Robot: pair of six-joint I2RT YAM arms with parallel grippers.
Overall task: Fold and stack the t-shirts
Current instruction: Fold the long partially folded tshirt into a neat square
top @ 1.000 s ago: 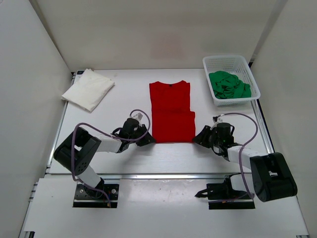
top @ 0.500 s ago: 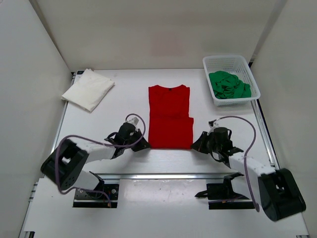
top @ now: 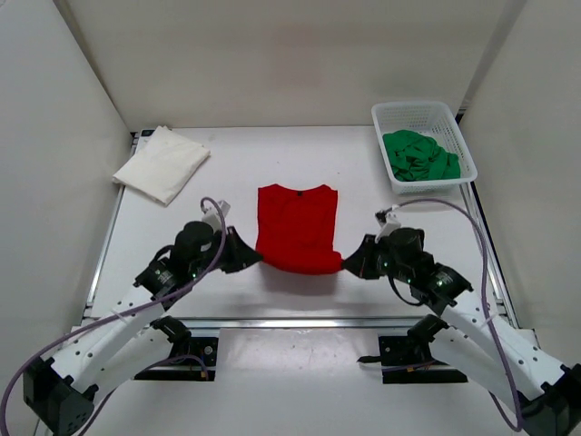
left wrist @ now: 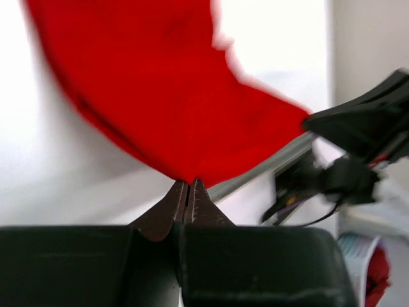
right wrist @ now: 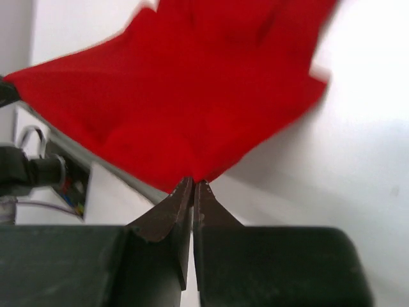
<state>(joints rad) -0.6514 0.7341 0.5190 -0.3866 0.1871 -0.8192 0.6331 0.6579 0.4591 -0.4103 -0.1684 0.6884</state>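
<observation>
The red t-shirt (top: 297, 227) lay at the middle of the table (top: 236, 173), its near edge sagging between my two arms. The left gripper (top: 247, 259) was pinched tight on its near left corner and the right gripper (top: 348, 263) on its near right corner, jaws closed on the cloth in both wrist views. The white t-shirt (top: 162, 162) lay folded at the far left, well apart, and the green t-shirt (top: 418, 156) sat crumpled in the white basket (top: 413, 113) at the far right.
</observation>
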